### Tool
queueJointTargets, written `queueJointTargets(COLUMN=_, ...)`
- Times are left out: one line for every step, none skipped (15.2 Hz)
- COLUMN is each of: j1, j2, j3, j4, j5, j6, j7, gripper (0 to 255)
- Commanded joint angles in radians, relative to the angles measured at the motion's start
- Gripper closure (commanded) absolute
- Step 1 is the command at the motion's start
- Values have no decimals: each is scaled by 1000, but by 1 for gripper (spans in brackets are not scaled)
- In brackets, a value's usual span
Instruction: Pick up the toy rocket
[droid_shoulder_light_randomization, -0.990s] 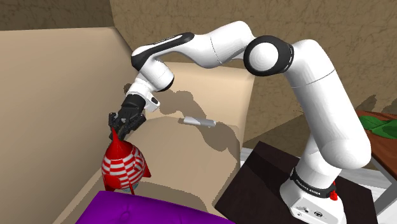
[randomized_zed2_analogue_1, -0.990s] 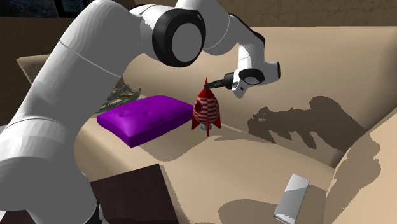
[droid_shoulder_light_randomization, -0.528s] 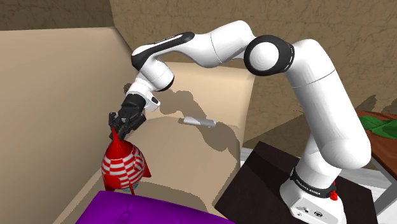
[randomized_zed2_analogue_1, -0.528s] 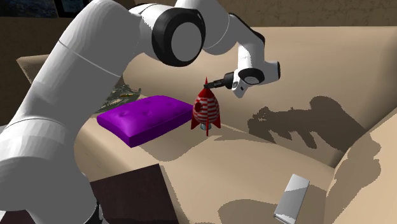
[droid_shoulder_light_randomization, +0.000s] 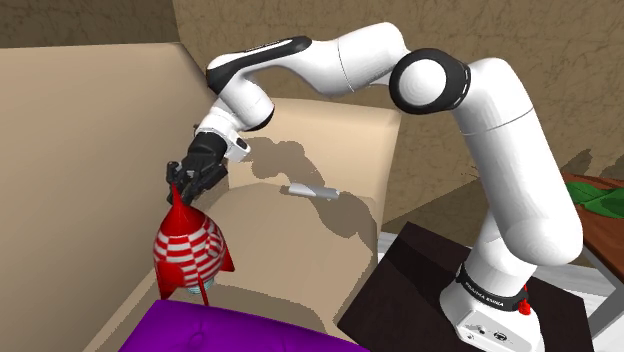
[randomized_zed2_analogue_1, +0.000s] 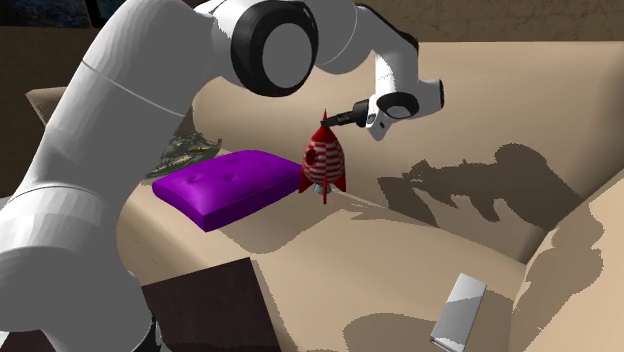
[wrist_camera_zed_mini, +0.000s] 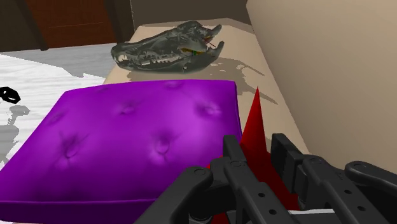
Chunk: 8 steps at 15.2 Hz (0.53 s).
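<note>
I see the gripper (droid_shoulder_light_randomization: 181, 190) clamped on the red nose tip of the toy rocket (droid_shoulder_light_randomization: 188, 255), fingers (wrist_camera_zed_mini: 232, 153) either side of it. The rocket stands upright over the beige sofa seat (droid_shoulder_light_randomization: 290, 235), just beside the purple cushion (randomized_zed2_analogue_1: 225, 185); whether its base touches the seat, I cannot tell

Shoulder view: beside the stand (droid_shoulder_light_randomization: 490, 300), looking down across the sofa (droid_shoulder_light_randomization: 300, 235) seat. Second exterior view: close behind the arm (randomized_zed2_analogue_1: 100, 150), along the seat. Wrist view: low over the purple cushion (wrist_camera_zed_mini: 127, 140). All share cushion and toy rocket (droid_shoulder_light_randomization: 190, 250).
</note>
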<state>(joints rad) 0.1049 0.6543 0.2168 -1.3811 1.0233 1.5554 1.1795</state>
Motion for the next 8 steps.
queueJointTargets(j1=-2, j2=-13, j3=2, j4=7, j5=3, j6=-10, j7=15, gripper=255)
queueJointTargets(j1=-3, j2=-18, j3=3, j4=11, j5=3, j6=-14, j7=23, gripper=255)
queueJointTargets(j1=-4, j2=-23, j3=4, j4=16, j5=4, j6=-19, j7=31, gripper=255)
queueJointTargets(j1=-5, j2=-27, j3=4, j4=20, j5=5, j6=-24, j7=39, gripper=255)
queueJointTargets(j1=-5, j2=-32, j3=5, j4=25, j5=6, j6=-28, j7=47, gripper=255)
queueJointTargets(j1=-6, j2=-36, j3=6, j4=30, j5=7, j6=-33, j7=55, gripper=255)
queueJointTargets(j1=-6, j2=-37, j3=6, j4=31, j5=7, j6=-33, j7=57, gripper=255)
queueJointTargets(j1=-6, j2=-36, j3=6, j4=31, j5=7, j6=-33, j7=57, gripper=255)
